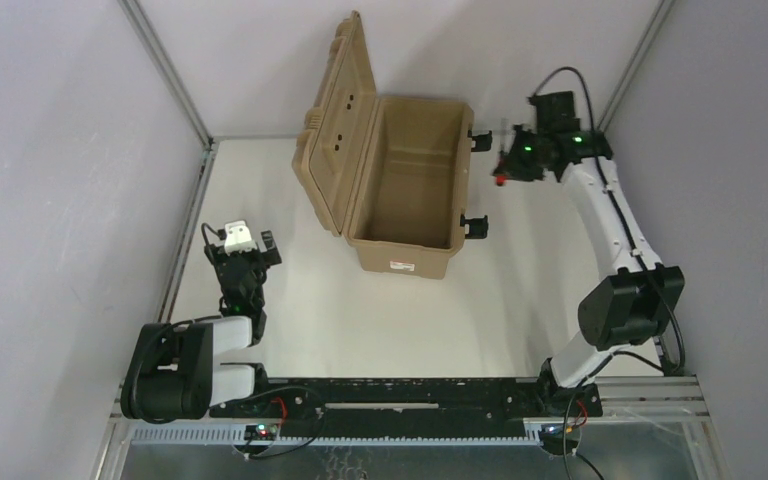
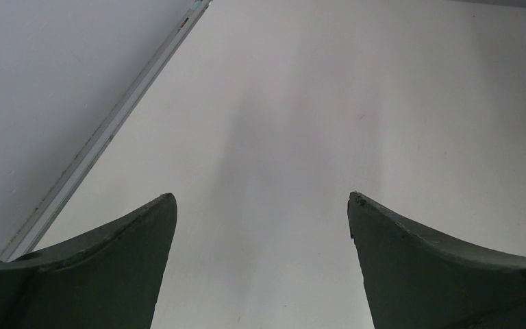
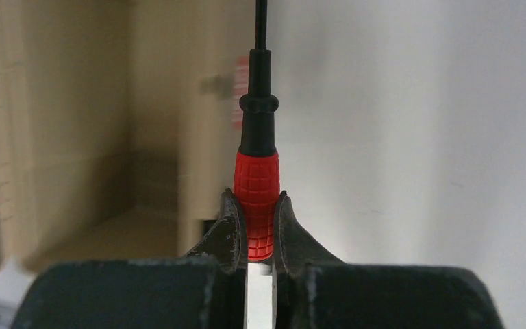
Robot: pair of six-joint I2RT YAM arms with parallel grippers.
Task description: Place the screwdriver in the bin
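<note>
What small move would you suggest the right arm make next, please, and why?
Probably shift the right gripper leftward until it is above the open inside of the bin. It is shut on the red handle of the screwdriver but sits outside the bin's right wall, so releasing now would likely miss.

No readable text anywhere. Only candidate is a small white label [image 1: 403, 266] low on the near end wall of the tan bin [image 1: 380, 245]. It has a reddish mark, print too small to read. Right wrist view: blurred red-white patch [image 3: 241, 89] on the bin wall, illegible too.
</note>
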